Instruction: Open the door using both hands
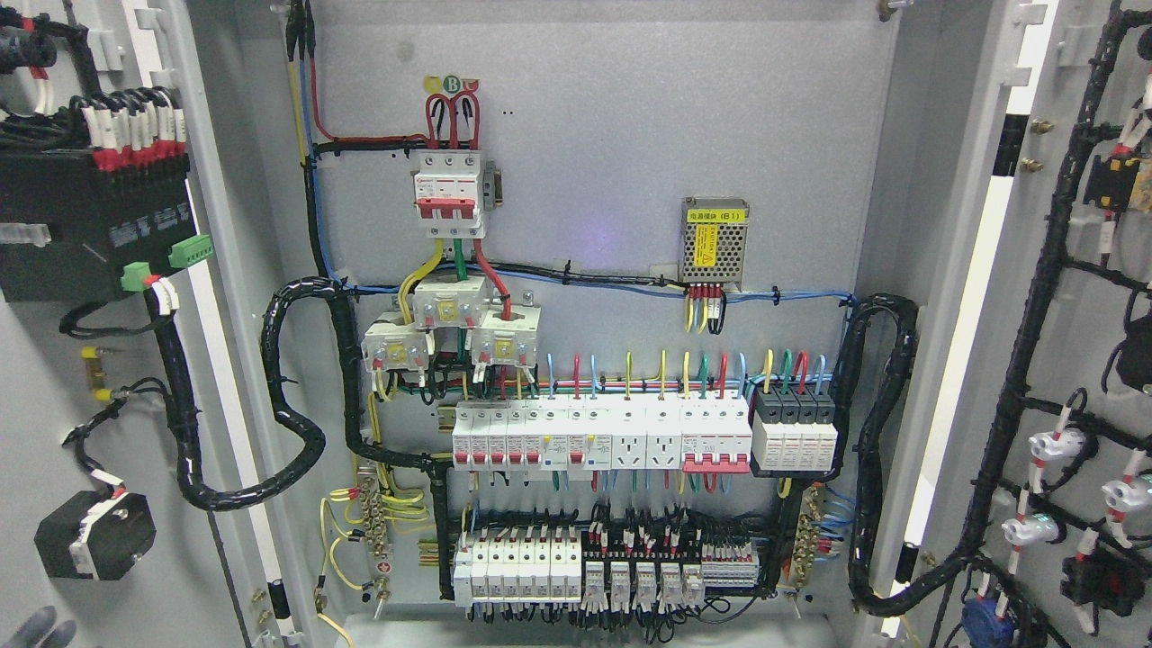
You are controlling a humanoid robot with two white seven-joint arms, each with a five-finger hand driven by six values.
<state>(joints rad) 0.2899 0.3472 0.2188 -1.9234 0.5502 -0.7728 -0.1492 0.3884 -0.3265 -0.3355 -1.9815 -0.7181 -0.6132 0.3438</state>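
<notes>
Nearest the camera, at the bottom left corner, grey rounded fingertips (38, 627) of a robot hand intrude just above the frame edge. Only the tips show; whether that hand is spread or curled cannot be told, and the arm behind it is out of view, though its position suggests the left. The right hand is not in view at all.

Directly above and beside those fingertips stands the left grey sheet-metal cabinet door (54, 432), swung fully outward so that its inner face is presented to the camera. It carries a black terminal module with red and white ferrules (94, 216) and a black boxed component (94, 535) low down. The right grey sheet-metal cabinet door (1089, 360) is likewise swung out at the far right edge, its inner face laced with a black corrugated wiring loom (1017, 378) and white lamp holders.

Both doors run vertically, hinged at the outer sides of the enclosure. The left door lies immediately up and to the right of the visible fingertips; the right door is well apart from them.

Between the doors, the grey back panel (612, 135) is fully exposed, with a red-handled main breaker (447, 193), a perforated metal power supply with yellow label (713, 238) and rows of white miniature breakers (594, 436).

Judgement: both doors stand open; the task appears substantially complete.
</notes>
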